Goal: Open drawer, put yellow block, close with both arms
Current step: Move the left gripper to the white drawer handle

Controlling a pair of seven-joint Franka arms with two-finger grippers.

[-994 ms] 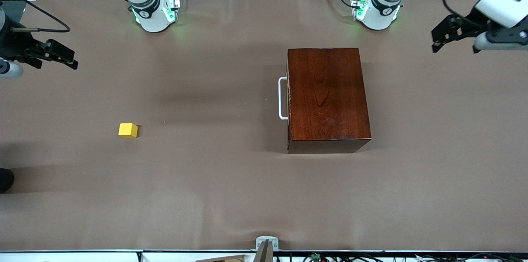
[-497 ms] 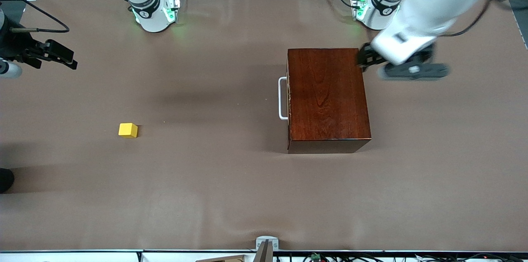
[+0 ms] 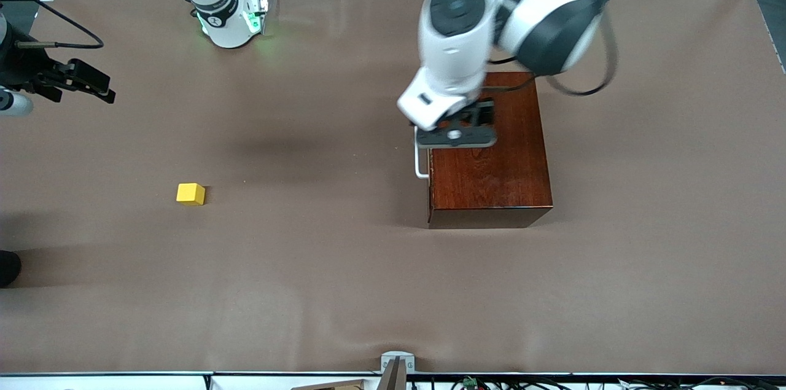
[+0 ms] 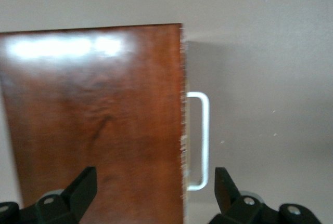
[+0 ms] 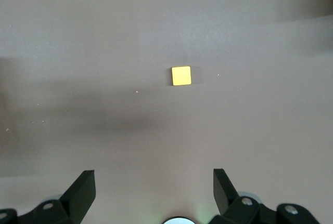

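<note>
Hovering wide open over the one wooden box (image 3: 488, 150) and its shut drawer's handle (image 4: 200, 141): left gripper (image 4: 153, 195). Right gripper (image 3: 86, 81) waits, also wide. One yellow block (image 3: 190, 194) lies toward the right arm's end.

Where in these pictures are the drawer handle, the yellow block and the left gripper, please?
drawer handle (image 4: 204, 141): left wrist view, on the white bar's long side.
yellow block (image 3: 190, 194): front view, on the cube's top face.
left gripper (image 4: 155, 188): left wrist view, midway between its open fingertips, over the wooden box's edge.

drawer (image 3: 428, 156) front — seen edge-on beside white handle
</note>
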